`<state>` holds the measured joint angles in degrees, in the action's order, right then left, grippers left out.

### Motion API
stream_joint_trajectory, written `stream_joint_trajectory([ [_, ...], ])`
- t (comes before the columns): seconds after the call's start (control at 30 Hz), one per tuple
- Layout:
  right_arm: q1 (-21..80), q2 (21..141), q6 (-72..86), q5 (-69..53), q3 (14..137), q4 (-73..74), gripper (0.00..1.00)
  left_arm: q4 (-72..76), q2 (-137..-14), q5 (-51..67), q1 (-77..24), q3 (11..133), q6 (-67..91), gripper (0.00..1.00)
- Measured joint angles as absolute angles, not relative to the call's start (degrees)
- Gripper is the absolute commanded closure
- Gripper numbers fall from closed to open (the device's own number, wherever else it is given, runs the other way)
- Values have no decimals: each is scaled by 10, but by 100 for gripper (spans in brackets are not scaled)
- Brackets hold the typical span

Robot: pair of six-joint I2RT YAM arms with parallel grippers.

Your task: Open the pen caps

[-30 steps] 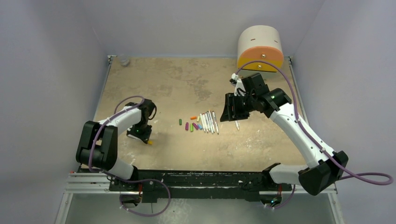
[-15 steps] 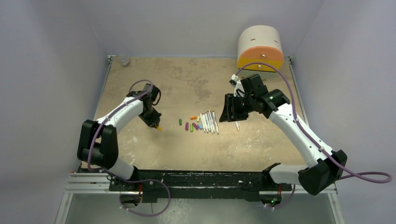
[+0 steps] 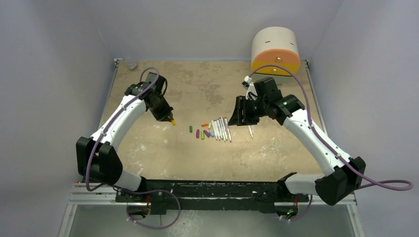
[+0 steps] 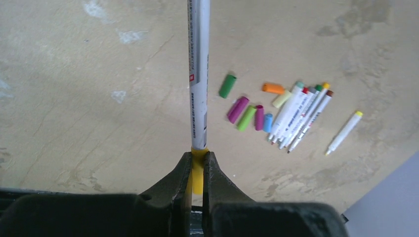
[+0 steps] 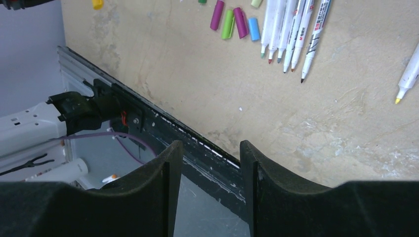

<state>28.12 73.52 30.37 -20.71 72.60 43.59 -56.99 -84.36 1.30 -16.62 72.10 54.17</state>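
Note:
My left gripper (image 4: 197, 159) is shut on the yellow cap (image 4: 198, 170) of a pen whose white barrel (image 4: 198, 74) sticks straight out past the fingertips. From above, that gripper (image 3: 169, 118) hangs left of the pile. Loose pen caps lie on the table: green (image 4: 227, 85), magenta (image 4: 237, 109), orange (image 4: 273, 88) and blue (image 4: 267, 122). Beside them is a row of uncapped pens (image 4: 301, 116) (image 3: 221, 129). One more pen (image 3: 250, 131) with a yellow tip lies apart to the right. My right gripper (image 5: 210, 148) (image 3: 231, 120) is open and empty above the pens' right side.
A round cream-and-orange drawer unit (image 3: 275, 51) stands at the back right corner. A small clear object (image 3: 131, 63) sits at the back left corner. The black rail of the table's near edge (image 5: 148, 118) shows in the right wrist view.
My left arm has lifted from the near left of the table and swung back and right, carrying the pen. The right gripper has shifted slightly left.

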Motion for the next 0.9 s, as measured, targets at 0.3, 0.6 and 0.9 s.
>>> stream_joint_trajectory([
  [0.3, 281, 761, 312, -263, 719, 407, 52, -523, -836, 121, -166, 744, 528, 100],
  [0.6, 280, 835, 345, -353, 762, 363, 50, -349, -762, 255, -182, 651, 582, 100],
  [0.9, 232, 892, 440, -487, 790, 255, 47, -112, -697, 345, -231, 588, 682, 100],
])
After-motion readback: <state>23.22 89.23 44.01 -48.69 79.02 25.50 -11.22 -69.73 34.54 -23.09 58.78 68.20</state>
